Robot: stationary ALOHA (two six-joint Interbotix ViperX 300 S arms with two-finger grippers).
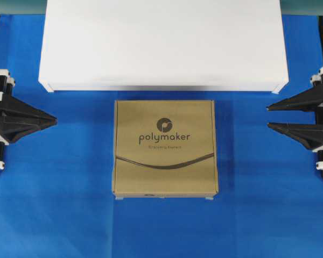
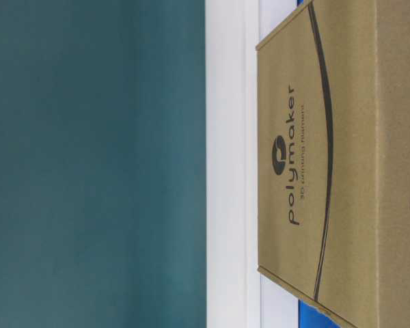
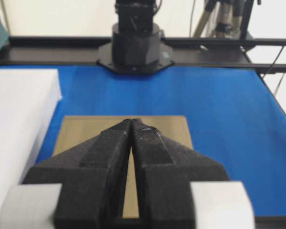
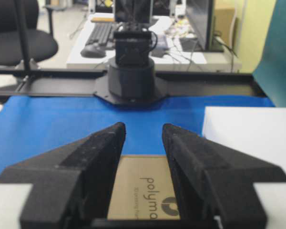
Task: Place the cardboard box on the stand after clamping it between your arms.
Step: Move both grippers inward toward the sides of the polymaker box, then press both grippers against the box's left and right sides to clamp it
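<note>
The brown cardboard box (image 1: pixel 165 148) printed "polymaker" lies flat on the blue cloth, just in front of the white stand (image 1: pixel 161 48). My left gripper (image 1: pixel 55 121) hovers at the left edge, well clear of the box, its fingertips touching and nothing between them. At the right edge my right gripper (image 1: pixel 269 116) points at the box from a distance, a gap showing between its fingers. The left wrist view has the shut left gripper (image 3: pixel 132 123) over the box (image 3: pixel 174 128), with the stand (image 3: pixel 19 119) at the left. The right wrist view shows the box (image 4: pixel 143 191) between the parted tips of the right gripper (image 4: pixel 144 129).
Blue cloth (image 1: pixel 59 204) covers the table around the box. Each wrist view faces the opposite arm's black base (image 3: pixel 136 45) (image 4: pixel 132 76) across the table. A teal backdrop (image 2: pixel 96 164) stands behind the stand (image 2: pixel 232 164). An office desk with a keyboard (image 4: pixel 101 33) lies beyond.
</note>
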